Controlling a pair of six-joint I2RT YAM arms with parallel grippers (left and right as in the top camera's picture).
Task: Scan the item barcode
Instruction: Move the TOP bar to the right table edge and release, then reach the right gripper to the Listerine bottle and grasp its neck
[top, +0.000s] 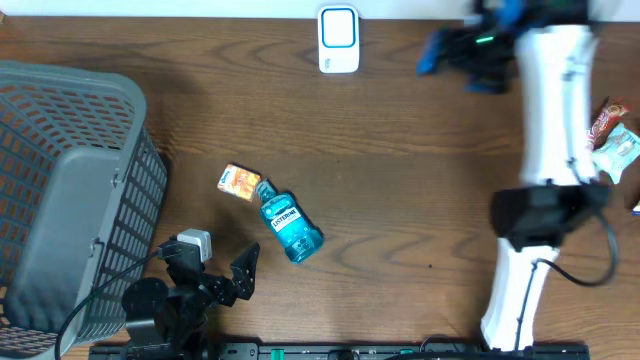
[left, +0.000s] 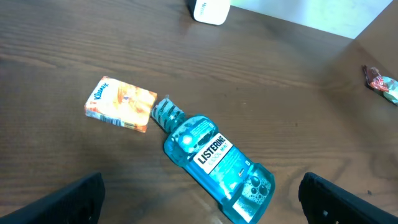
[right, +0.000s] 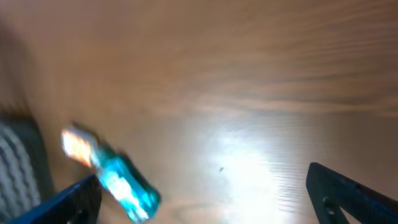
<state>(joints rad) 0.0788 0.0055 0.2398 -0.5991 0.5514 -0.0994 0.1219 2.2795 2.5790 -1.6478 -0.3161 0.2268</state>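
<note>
A blue Listerine mouthwash bottle (top: 288, 225) lies on its side on the wooden table, its cap touching an orange Kleenex pack (top: 239, 182). The white and blue barcode scanner (top: 338, 38) stands at the table's far edge. My left gripper (top: 215, 262) is open near the front edge, just left of the bottle (left: 217, 158), which lies ahead of its fingers (left: 68, 202). My right gripper (top: 470, 35) is open with nothing in it, high at the far right beside the scanner. Its view is blurred and shows the bottle (right: 127, 183) far off.
A large grey mesh basket (top: 70, 200) fills the left side of the table. Snack packets (top: 615, 140) lie at the right edge. The right arm's white body (top: 555, 120) spans the right side from front to back.
</note>
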